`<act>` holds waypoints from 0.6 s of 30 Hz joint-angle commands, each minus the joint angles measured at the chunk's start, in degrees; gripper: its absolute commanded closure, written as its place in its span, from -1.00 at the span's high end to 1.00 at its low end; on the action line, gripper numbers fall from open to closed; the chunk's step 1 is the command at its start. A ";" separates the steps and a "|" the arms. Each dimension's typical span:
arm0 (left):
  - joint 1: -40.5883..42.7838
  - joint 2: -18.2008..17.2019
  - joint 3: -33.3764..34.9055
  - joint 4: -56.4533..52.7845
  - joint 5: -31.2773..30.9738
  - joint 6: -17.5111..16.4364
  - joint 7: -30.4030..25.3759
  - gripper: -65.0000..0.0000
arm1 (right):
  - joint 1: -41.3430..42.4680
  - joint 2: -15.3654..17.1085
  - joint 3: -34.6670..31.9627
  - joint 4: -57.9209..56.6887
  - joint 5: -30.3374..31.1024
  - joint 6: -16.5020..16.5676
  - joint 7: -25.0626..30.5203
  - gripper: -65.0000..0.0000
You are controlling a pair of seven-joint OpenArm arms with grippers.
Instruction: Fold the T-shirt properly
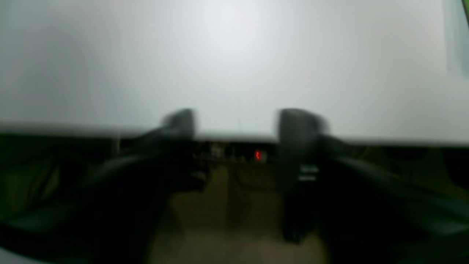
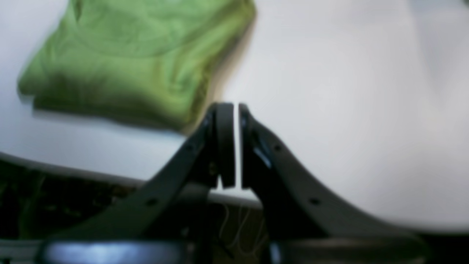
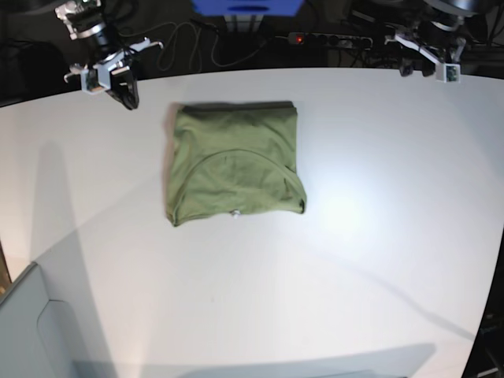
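The olive-green T-shirt (image 3: 234,164) lies folded into a compact rectangle on the white table (image 3: 370,236), collar curve facing up. It also shows in the right wrist view (image 2: 128,62) at the upper left, blurred. My right gripper (image 2: 236,110) hangs over the table's back edge beside the shirt, its fingers almost touching with nothing between them; in the base view it (image 3: 126,94) is at the back left corner. My left gripper (image 1: 238,121) is open and empty over the table's back edge; in the base view it (image 3: 425,55) is at the back right, far from the shirt.
Cables and a power strip (image 3: 331,38) lie behind the table's back edge, with a blue object (image 3: 248,8) at the top centre. A grey panel (image 3: 31,331) sits at the front left corner. The left wrist view is heavily blurred.
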 commanded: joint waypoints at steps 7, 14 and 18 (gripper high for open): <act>6.26 1.20 5.64 -3.08 -0.72 0.32 -1.33 -1.00 | -8.98 -1.19 0.74 -0.08 0.82 0.13 1.96 -1.00; 2.13 0.50 9.42 -22.42 -0.72 0.41 -3.79 -1.00 | -10.03 2.41 -0.58 -11.60 5.13 0.13 1.96 -1.00; -0.34 -2.76 13.55 -34.20 0.95 0.49 -13.11 -1.00 | -6.87 3.11 -1.63 -23.11 5.13 0.13 2.04 -1.00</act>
